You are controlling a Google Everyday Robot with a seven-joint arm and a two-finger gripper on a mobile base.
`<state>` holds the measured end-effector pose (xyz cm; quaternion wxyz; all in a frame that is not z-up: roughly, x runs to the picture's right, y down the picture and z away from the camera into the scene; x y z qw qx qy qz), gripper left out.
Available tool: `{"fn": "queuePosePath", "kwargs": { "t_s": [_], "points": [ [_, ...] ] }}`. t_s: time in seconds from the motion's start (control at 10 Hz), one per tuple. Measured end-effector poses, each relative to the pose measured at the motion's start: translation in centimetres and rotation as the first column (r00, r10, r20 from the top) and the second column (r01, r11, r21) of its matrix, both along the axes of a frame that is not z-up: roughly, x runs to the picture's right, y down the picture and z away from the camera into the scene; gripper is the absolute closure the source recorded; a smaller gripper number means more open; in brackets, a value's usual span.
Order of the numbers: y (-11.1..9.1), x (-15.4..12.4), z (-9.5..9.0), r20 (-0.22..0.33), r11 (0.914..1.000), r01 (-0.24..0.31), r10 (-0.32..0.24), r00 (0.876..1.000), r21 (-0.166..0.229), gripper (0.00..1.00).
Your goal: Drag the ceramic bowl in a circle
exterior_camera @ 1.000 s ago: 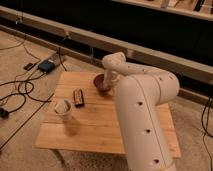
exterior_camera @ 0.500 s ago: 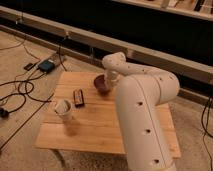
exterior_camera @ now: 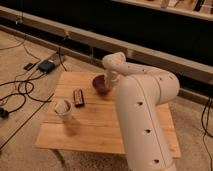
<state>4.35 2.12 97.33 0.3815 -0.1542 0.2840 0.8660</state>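
- Contact is the first worry: the gripper [exterior_camera: 111, 81] is closed tight at the rim of the ceramic bowl [exterior_camera: 100, 84], on the side toward the arm [exterior_camera: 145, 115], and seems to pinch that rim, though the exact touch is hidden
- Slip follows from that: a pinch on a glossy rim is thin, so a fast or jerky drag could let the bowl pop free, or tip it up on one side instead of sliding flat
- Edge risk: the ceramic bowl stands on the bench [exterior_camera: 95, 132] near the middle of its far edge, so a circle swung too wide that way could carry it off and break it
- Downward pressure could make the bowl catch on the bench and stutter
- Clutter: the black device [exterior_camera: 78, 97] lies near the bowl, toward the near-left corner, and a circle drawn on that side would shove it
- Beyond it the white cup [exterior_camera: 63, 108] stands by the left edge, light enough, I judge, to topple if knocked
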Motion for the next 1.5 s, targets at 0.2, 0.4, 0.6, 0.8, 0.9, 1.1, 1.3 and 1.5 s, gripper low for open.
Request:
{"fn": "queuePosePath", "kwargs": {
  "t_s": [0.2, 0.4, 0.6, 0.8, 0.9, 1.1, 1.3, 1.5],
  "points": [
    [1.1, -0.2, -0.7, 0.019, 0.9987, 0.050, -0.050, 0.999, -0.006, 1.00],
    [2.7, -0.9, -1.6, 0.047, 0.9962, 0.086, -0.085, 0.995, -0.014, 1.00],
    [4.5, -1.9, -2.7, 0.077, 0.9938, 0.109, -0.107, 0.991, -0.023, 1.00],
    [7.0, -2.3, -4.4, 0.098, 0.9925, 0.117, -0.113, 0.989, -0.036, 1.00],
    [7.9, -2.3, -5.2, 0.104, 0.9923, 0.117, -0.112, 0.988, -0.040, 1.00],
    [9.9, -1.2, -6.7, 0.103, 0.9927, 0.108, -0.102, 0.990, -0.055, 1.00],
    [11.1, 0.3, -8.1, 0.086, 0.9941, 0.091, -0.085, 0.993, -0.060, 1.00],
    [11.7, 2.2, -9.1, 0.060, 0.9961, 0.064, -0.060, 0.996, -0.060, 1.00]
  ]
}}
